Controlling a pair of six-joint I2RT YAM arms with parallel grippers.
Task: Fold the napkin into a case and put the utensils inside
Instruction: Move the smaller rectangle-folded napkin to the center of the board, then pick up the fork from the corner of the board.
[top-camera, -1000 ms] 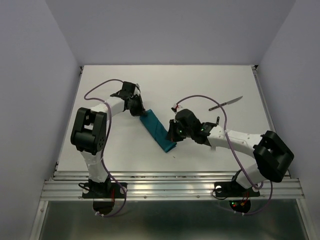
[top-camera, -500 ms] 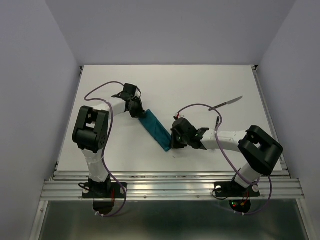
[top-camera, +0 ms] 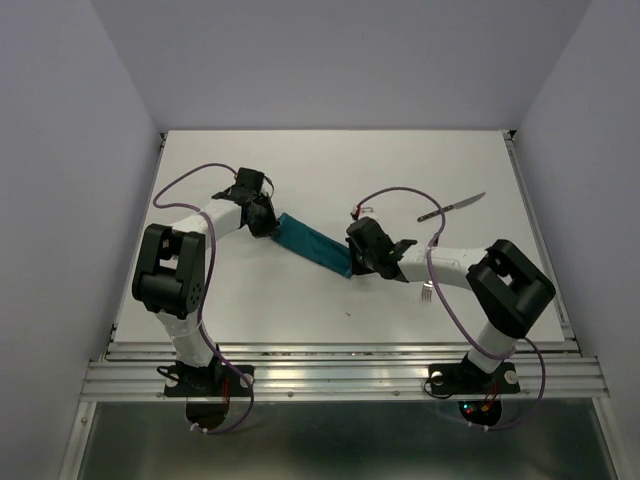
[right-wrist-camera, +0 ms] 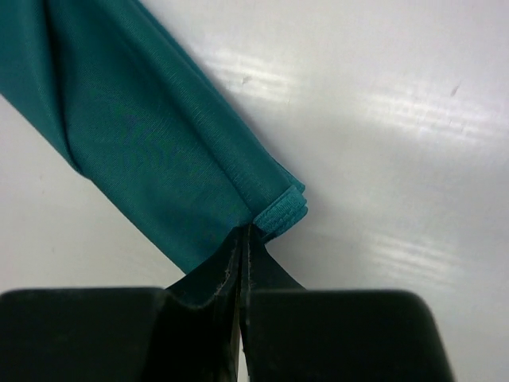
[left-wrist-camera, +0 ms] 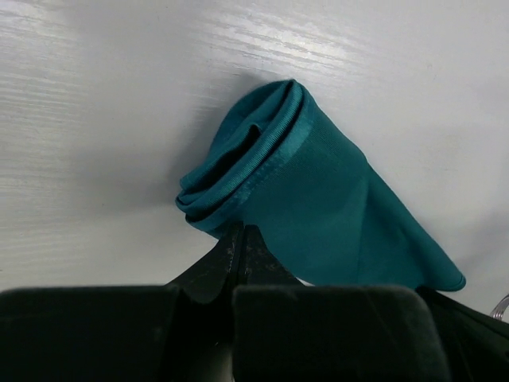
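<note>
My left tool pinches one end of the narrow teal cloth case. My right tool pinches the other.

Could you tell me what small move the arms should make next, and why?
Probably open the right pincer and go for the fork: it and the left pincer are shut on the ends of the folded napkin, and the knife also lies outside it.

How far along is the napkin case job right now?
Done: the napkin is already folded into a narrow strip. In hand: the left gripper and right gripper each pinch one end of it. Left: the knife and fork lie on the table, not yet tucked inside.
</note>
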